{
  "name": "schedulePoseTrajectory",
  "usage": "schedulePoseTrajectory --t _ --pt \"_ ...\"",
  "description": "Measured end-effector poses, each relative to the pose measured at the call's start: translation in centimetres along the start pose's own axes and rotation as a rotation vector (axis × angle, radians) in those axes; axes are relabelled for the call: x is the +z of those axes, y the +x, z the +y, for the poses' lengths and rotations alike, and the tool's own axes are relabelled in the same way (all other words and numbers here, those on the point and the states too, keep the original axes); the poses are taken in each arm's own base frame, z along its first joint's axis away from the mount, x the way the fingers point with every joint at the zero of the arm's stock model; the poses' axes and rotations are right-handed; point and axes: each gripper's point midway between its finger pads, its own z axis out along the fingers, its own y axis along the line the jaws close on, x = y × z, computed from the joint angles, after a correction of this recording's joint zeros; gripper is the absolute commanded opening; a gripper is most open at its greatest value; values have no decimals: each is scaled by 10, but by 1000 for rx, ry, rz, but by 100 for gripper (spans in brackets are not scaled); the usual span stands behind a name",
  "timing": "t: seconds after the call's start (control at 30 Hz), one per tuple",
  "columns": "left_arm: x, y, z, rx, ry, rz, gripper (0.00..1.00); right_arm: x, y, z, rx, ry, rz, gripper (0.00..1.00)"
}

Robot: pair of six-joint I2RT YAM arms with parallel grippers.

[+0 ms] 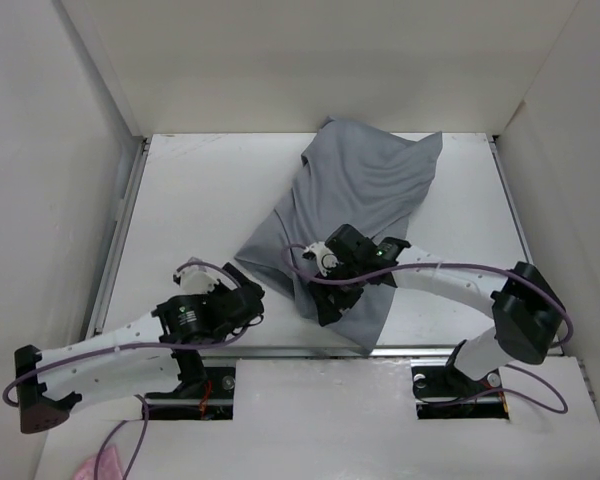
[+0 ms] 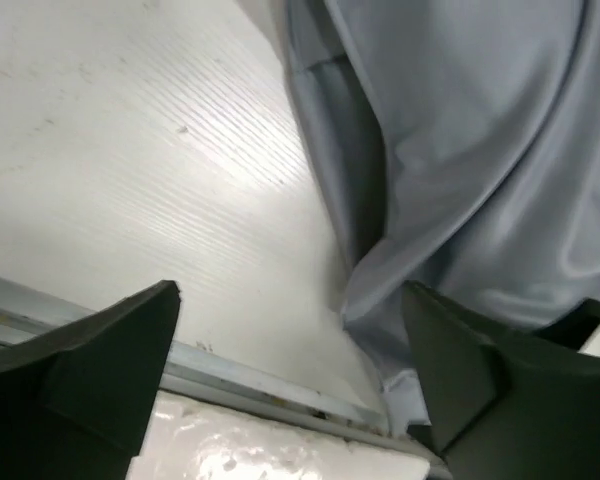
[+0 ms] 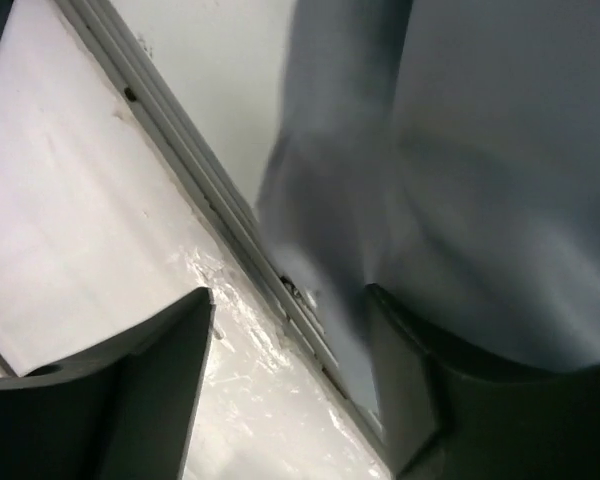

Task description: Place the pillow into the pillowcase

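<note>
Both agape: left claw [image 2: 290,300], right claw [image 3: 290,295] at pillowcase [image 1: 365,190].

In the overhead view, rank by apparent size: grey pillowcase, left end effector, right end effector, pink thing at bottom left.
1. pillowcase, by far the largest.
2. left end effector and right end effector: they look alike, so unranked.
3. pink thing, smallest, partly cut off.

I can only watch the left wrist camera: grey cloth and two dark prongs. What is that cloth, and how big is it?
Observer: It is a grey pillowcase, lying slantwise from the far side of the table to its near edge.
Operator: Is the other arm anywhere near it?
Observer: Yes, the right gripper hangs over the near end, jaws apart.
Operator: And the pillow?
Observer: No white pillow shows in any view.
</note>
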Motion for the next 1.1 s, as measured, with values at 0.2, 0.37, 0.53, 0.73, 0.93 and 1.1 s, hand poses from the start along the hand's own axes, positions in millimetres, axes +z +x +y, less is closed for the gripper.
schedulePoseTrajectory --t 0.2,0.37,0.53,0.73,0.93,1.1 --pt "18 -6 3 30 -103 -97 100 -41 -26 3 -47 88 -170 89" --pt "48 -42 -2 -32 -164 -203 100 -103 -76 8 -37 211 -424 90" --pt "83 -71 -10 -20 -111 -228 93 -110 -100 -12 29 339 -481 90" --pt "108 -55 -35 126 20 -139 86 -93 -121 -33 60 438 -448 90" --pt "142 -41 -38 177 27 -89 4 -99 -134 -35 61 469 -471 90" --pt "167 -35 -7 206 -99 -58 0 -100 -132 -38 66 477 -467 90"
